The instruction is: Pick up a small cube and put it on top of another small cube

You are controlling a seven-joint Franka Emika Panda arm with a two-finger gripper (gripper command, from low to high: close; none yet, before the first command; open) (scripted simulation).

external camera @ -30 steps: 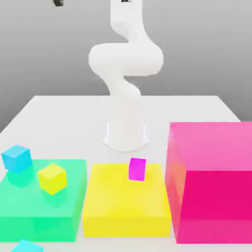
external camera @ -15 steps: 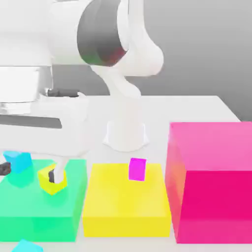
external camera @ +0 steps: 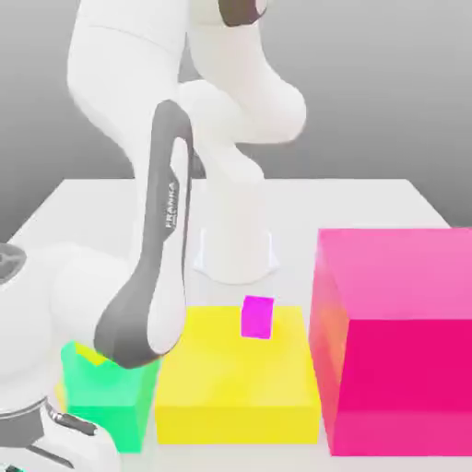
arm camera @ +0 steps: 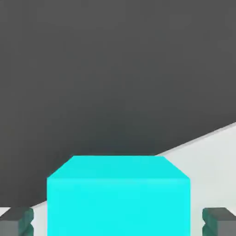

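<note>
The pincer (arm camera: 118, 223) is wide open, with one grey fingertip (arm camera: 16, 221) on each side of the small cyan cube (arm camera: 118, 196). There is a gap between each fingertip and the cube, so the pincer has hold of nothing. The cube sits on the white worktop (arm camera: 207, 161), right in the middle between the two fingertips.

In the exterior view, the white arm (external camera: 157, 267) bends down low over the exterior view's left corner of the worktop and covers most of the big green block (external camera: 115, 392). A bit of yellow (external camera: 85, 354) peeks out on top of the green block, but I cannot tell what it is. Beside the green block sits a big yellow block (external camera: 235, 387), and the small magenta cube (external camera: 257, 316) stands on top of it. At the exterior view's right, just beside the yellow block, is a huge pink block (external camera: 396, 341), taller than the other two.
</note>
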